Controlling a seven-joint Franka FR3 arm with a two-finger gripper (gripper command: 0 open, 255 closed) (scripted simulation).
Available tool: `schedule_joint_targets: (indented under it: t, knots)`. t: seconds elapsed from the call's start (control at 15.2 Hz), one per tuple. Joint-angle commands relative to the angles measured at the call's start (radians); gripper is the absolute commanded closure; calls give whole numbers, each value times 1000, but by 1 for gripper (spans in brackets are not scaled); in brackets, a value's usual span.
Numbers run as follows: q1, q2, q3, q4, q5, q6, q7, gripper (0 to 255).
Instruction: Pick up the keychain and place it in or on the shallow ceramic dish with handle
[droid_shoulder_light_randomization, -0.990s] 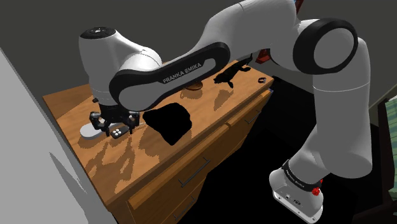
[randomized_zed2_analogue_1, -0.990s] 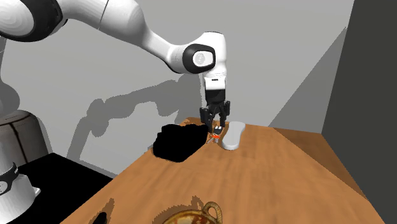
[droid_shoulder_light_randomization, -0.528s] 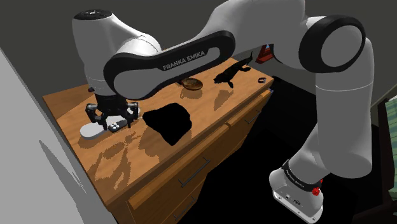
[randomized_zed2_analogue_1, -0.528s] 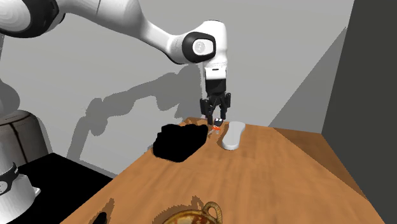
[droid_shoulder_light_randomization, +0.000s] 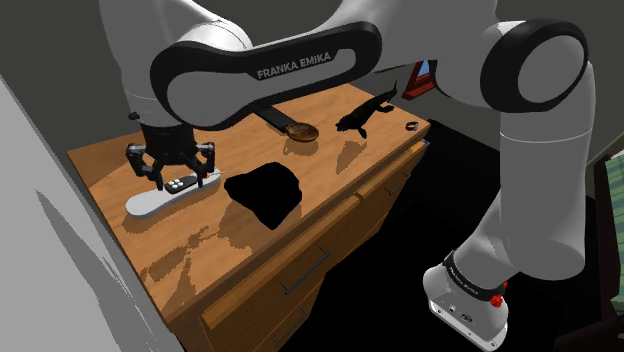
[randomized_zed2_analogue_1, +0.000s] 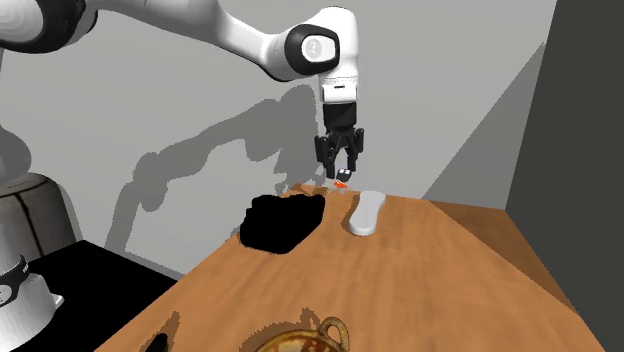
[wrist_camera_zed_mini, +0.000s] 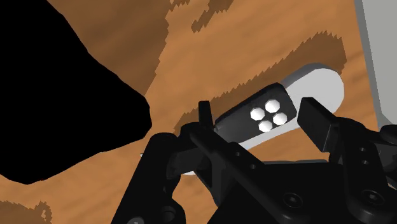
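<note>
- The white oblong object (droid_shoulder_light_randomization: 150, 203) lies flat on the wooden bench (droid_shoulder_light_randomization: 100, 165), near the end at the shoulder view's left. The second exterior view adds that it (randomized_zed2_analogue_1: 364, 212) lies close to the grey wall (randomized_zed2_analogue_1: 200, 80).
- My gripper (droid_shoulder_light_randomization: 172, 180) points down at the bench beside that object. The fingers are set wide apart, with the keychain (droid_shoulder_light_randomization: 178, 186) between them.
- The shoulder view does not show how high I am. The second exterior view does: the gripper (randomized_zed2_analogue_1: 341, 172) and keychain (randomized_zed2_analogue_1: 343, 181) hang clear above the bench (randomized_zed2_analogue_1: 420, 290), not touching it. An orange-red part shows at the keychain's lower end.
- The wrist view gives the grasp detail. The keychain (wrist_camera_zed_mini: 257, 114) is a dark fob with four white buttons, set between my fingers (wrist_camera_zed_mini: 205, 118), with the white oblong object (wrist_camera_zed_mini: 321, 83) below it.
- The black shape (droid_shoulder_light_randomization: 264, 190) lies on the bench just beside the gripper. In the second exterior view it (randomized_zed2_analogue_1: 283, 222) lies to the left of the white object.
- The dish (droid_shoulder_light_randomization: 300, 130) is brown and shallow, with a long dark object beside it, partly hidden by my arm. It is well apart from the keychain. The second exterior view shows its rim (randomized_zed2_analogue_1: 300, 343) and a looped handle at that view's bottom edge.
- A black figure (droid_shoulder_light_randomization: 362, 118) and a small ring (droid_shoulder_light_randomization: 411, 126) are at the bench end on the shoulder view's right.
</note>
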Motion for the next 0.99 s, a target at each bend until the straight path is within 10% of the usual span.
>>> schedule_joint_targets:
  t: [0.0, 0.46, 0.92]
  knots:
    - [0, -9, 3, 13, 5, -21, -4, 255]
    - [7, -20, 9, 82, 16, -99, -15, 255]
    - [-170, -178, 8, -131, 99, -19, -164, 255]
